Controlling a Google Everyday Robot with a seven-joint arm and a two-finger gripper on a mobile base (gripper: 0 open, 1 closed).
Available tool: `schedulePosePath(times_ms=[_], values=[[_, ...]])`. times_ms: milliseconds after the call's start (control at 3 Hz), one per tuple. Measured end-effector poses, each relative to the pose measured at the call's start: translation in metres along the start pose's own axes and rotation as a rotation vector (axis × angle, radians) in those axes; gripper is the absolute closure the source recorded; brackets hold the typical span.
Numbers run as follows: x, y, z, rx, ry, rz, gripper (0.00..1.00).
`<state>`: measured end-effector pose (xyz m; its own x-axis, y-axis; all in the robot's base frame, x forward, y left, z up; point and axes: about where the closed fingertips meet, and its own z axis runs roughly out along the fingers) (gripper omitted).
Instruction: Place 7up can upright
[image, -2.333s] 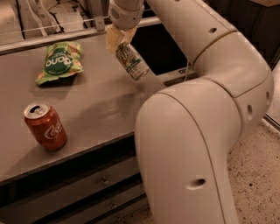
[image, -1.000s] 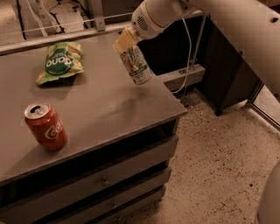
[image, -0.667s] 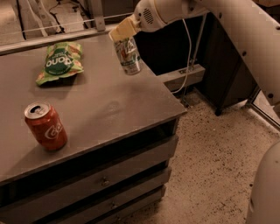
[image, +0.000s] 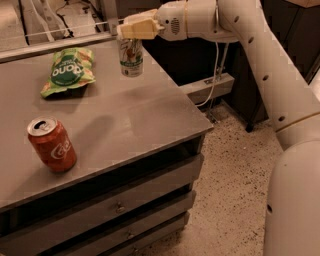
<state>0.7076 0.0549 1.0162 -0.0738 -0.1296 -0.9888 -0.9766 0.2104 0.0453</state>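
Observation:
The 7up can (image: 131, 57), silvery with a pale green-and-white label, hangs upright in my gripper (image: 134, 31) over the far right part of the grey table (image: 130, 125). The gripper's cream fingers are shut on the can's top end. The can's base is clear above the table top; it does not touch. My white arm reaches in from the right.
A red cola can (image: 51, 144) stands upright near the table's front left. A green snack bag (image: 67, 71) lies at the back left. The table's right edge drops to a speckled floor; drawers sit under the top. A dark cabinet and cables stand behind.
The gripper has raised the 7up can a little and turned it from tilted to upright. The arm has swung away from the camera.

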Motion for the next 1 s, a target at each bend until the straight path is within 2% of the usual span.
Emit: schedulePosePath(times_ms=[333, 667, 1000], values=[[0.017, 0.003, -0.006, -0.062, -0.095, -0.055, 1.00], [0.036, 0.008, -0.009, -0.082, -0.097, -0.108, 1.00], [0.053, 0.016, -0.013, -0.110, -0.054, -0.109, 1.00]])
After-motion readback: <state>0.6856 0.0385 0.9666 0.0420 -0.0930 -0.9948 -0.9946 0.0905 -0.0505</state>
